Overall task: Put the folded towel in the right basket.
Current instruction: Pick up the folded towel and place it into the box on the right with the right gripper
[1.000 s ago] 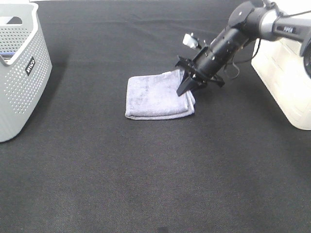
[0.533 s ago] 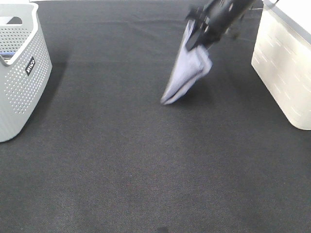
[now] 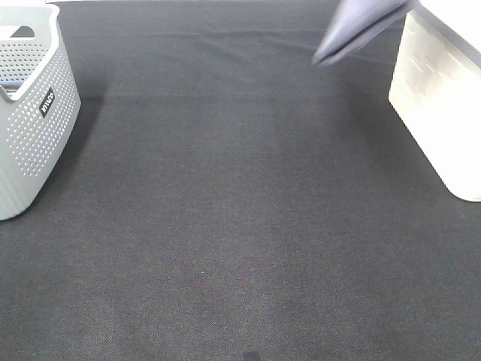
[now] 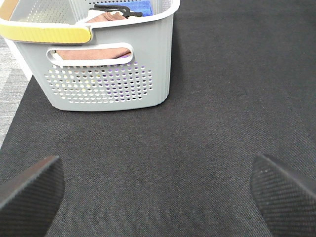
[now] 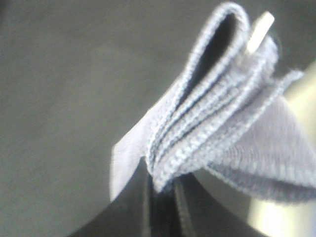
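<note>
Lifted off the bench point(image 3: 225, 226) since a second ago, the folded grey towel point(image 3: 359, 28) now hangs at the upper right of the overhead frame, just beside the top of the cream right basket point(image 3: 440, 113). The right claw point(image 5: 162, 200) pinches the towel's layered edge, seen close up from its wrist. The left claw point(image 4: 158, 197) is spread wide, fingertips point(image 4: 29, 190) at the frame's lower corners, facing the perforated grey basket point(image 4: 108, 74) of cloths at upper left.

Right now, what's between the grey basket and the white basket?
Only bare black mat, per the exterior high view. The towel hangs in the air beside the white basket.
</note>
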`<state>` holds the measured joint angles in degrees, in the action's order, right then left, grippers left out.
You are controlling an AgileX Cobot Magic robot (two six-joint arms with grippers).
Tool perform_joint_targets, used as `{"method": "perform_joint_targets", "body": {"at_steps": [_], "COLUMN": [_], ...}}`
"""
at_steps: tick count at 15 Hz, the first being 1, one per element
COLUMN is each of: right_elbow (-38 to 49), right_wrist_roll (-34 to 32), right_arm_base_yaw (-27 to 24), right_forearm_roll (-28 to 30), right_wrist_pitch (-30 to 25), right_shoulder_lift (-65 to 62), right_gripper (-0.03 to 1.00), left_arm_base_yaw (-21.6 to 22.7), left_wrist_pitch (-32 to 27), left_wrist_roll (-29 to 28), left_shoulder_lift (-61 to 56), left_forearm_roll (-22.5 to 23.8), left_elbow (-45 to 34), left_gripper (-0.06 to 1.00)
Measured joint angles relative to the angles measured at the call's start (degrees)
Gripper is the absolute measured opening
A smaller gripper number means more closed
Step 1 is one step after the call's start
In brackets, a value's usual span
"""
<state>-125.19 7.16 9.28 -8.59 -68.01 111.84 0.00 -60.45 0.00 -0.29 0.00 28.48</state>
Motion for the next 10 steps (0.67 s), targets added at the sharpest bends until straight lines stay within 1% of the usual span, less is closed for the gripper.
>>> {"method": "perform_joint_targets", "body": {"at_steps": [2,4,7,10], "right_elbow": [0.0,0.0,0.0,0.0], "right_wrist_roll": [-0.92,-1.03,-1.03,-0.92], "right_arm_base_yaw": [-5.27,-11.69,-20.23,-21.26], "right_forearm_roll": [0.52,0.11,0.11,-0.57], "right_wrist_pitch": [0.17,0.11,-1.78,-2.06], "right_shoulder_lift": [-2.81,-4.58,-3.9,-1.95], "right_gripper": [0.05,0.05,0.05,0.05], "left_arm_base_yaw": [0.0,0.0,0.0,0.0], "left_wrist_pitch": [0.0,0.0,0.0,0.0], "left_wrist_roll": [0.0,0.0,0.0,0.0], "left_shoulder_lift": [0.0,0.0,0.0,0.0], "left_forearm_roll": [0.0,0.0,0.0,0.0], "left_elbow": [0.0,0.0,0.0,0.0], "left_gripper": [0.97,0.97,0.97,0.97]}}
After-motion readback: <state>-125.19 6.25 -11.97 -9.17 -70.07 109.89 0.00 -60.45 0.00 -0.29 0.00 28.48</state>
